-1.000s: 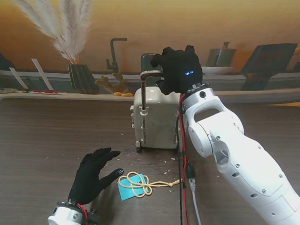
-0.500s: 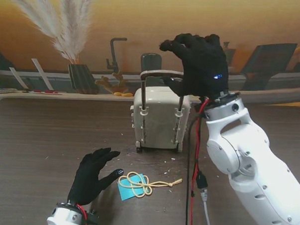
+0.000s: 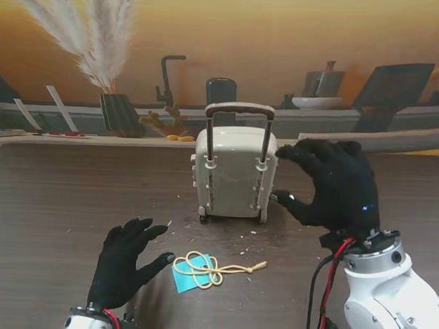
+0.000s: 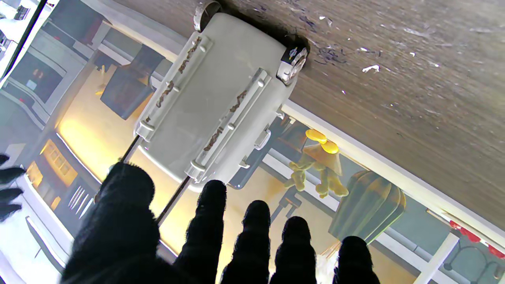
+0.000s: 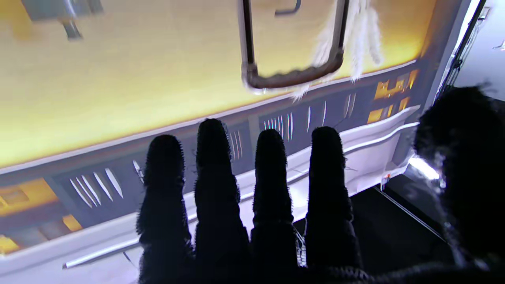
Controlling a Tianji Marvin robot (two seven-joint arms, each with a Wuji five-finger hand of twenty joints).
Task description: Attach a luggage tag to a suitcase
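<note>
Warm, even light; stand view sharp, right wrist view seemingly motion-blurred.

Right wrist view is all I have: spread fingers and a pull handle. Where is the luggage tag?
Observer: The blue luggage tag lies flat on the table, nearer to me than the suitcase, a yellow cord looped on it.
Operator: Is the left hand holding it?
Observer: No, the left hand is open beside the tag, on its left.
Operator: And the right hand?
Observer: Open, at the suitcase's right side; contact unclear.
</note>
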